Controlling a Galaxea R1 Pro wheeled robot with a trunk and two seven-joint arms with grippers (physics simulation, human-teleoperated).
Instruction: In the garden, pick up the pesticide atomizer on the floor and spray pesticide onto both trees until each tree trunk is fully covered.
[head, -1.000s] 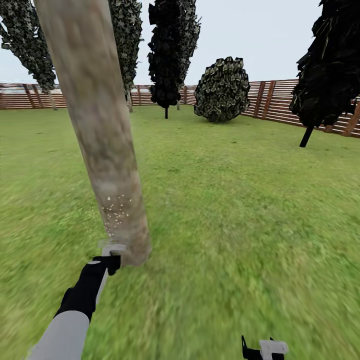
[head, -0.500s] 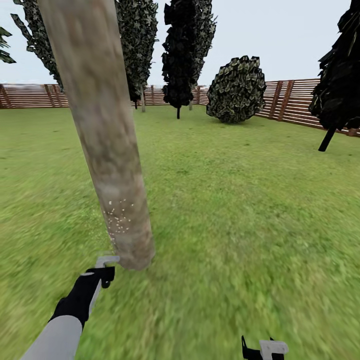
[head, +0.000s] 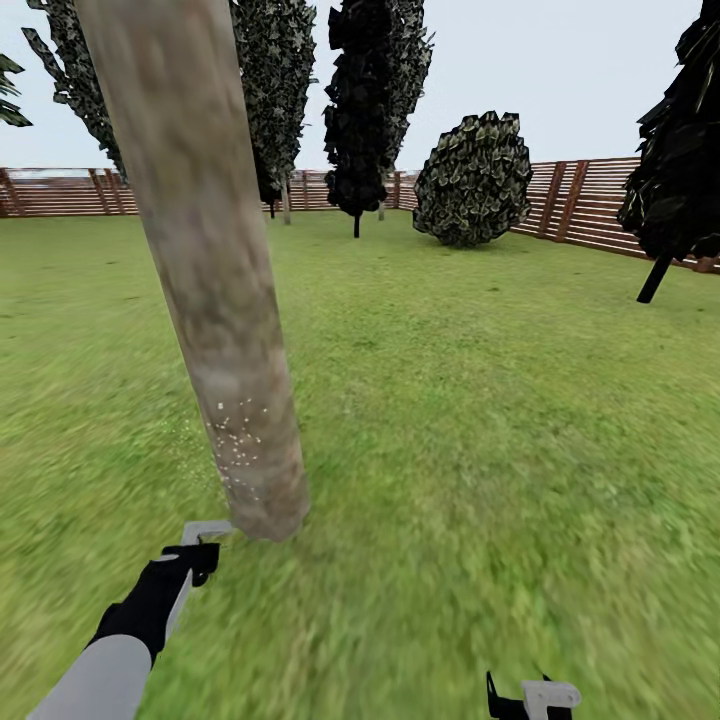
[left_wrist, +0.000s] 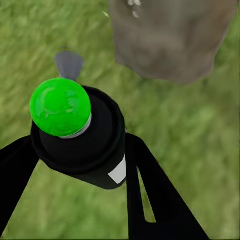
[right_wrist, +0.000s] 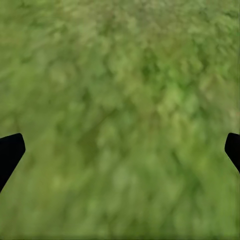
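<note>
Here the left gripper (left_wrist: 80, 165) was clenched around the pesticide atomizer (left_wrist: 82, 145), its top dot showing green, just beside the foot of the tree trunk (head: 215, 290) on the lawn (head: 480, 420). White pesticide specks (head: 238, 440) dotted the lower bark. The right gripper (right_wrist: 120, 150) hung released over grass.

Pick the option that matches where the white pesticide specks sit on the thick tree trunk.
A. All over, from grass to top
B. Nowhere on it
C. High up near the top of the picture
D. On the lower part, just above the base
D: in the head view the pesticide specks cluster low on the tree trunk, just above its base, while the bark above them shows bare.
</note>
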